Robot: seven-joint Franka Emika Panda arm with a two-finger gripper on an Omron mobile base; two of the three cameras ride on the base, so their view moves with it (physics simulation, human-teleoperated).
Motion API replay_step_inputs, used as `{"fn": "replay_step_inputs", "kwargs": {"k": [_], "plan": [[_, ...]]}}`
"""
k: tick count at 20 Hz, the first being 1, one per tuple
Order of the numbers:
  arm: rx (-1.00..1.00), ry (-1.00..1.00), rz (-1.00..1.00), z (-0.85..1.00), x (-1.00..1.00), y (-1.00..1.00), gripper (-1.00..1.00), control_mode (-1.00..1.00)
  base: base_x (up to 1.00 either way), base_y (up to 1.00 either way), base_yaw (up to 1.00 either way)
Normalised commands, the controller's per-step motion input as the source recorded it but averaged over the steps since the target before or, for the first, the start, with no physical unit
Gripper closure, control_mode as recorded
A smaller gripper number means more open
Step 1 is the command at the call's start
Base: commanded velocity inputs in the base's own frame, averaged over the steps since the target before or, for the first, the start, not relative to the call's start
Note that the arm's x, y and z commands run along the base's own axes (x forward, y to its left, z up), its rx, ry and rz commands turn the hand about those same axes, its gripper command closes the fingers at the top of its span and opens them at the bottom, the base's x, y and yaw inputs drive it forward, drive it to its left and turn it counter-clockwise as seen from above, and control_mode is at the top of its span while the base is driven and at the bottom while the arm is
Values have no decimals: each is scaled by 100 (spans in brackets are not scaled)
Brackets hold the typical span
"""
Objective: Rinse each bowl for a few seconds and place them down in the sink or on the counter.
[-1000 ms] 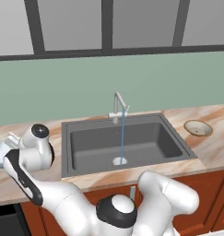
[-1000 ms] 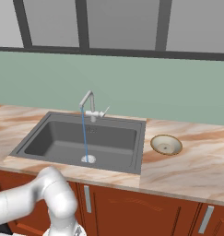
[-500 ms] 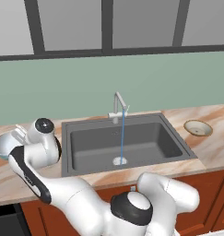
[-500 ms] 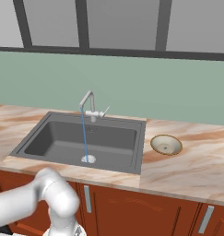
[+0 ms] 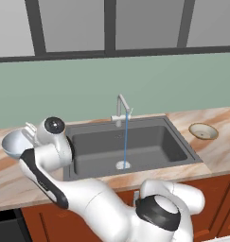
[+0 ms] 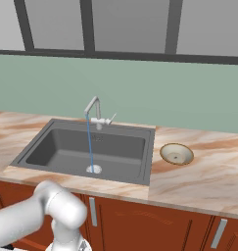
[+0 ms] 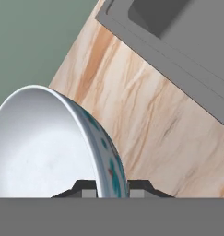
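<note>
Gripping pale bowl (image 7: 44, 147) rim, gripper (image 7: 111, 188) above counter (image 7: 145, 120).

You are looking at evenly lit rendered pictures, bright throughout, with no single light source to be picked out. Shadows are soft and faint: the sink (image 5: 130, 144) basin reads darker along its inner walls, and the cabinets under the tabletop (image 6: 203, 171) fall into mild shade. The pale bowl (image 7: 44, 147) carries a gentle sheen on its inside in the hand view, no harsh glare. The base views look slightly soft and low in detail, with jagged edges on the window bars. No edge distortion or motion blur shows.
</note>
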Motion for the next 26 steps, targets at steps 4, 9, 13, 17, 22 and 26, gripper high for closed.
{"fn": "replay_step_inputs", "kwargs": {"k": [4, 9, 13, 17, 22, 26], "plan": [[-1, -3, -8, 23, -25, -29, 100, -100, 0, 0, 0], [-5, -4, -16, 12, -9, -13, 100, -100, 0, 0, 0], [-4, 0, -23, 11, 0, 0, 100, -100, 0, 0, 0], [-1, 0, -23, 16, 0, -1, 100, -100, 0, 0, 0], [0, 1, -22, 23, 0, -8, 100, -100, 0, 0, 0], [4, 3, -19, 21, 0, -21, 100, -100, 0, 0, 0]]}}
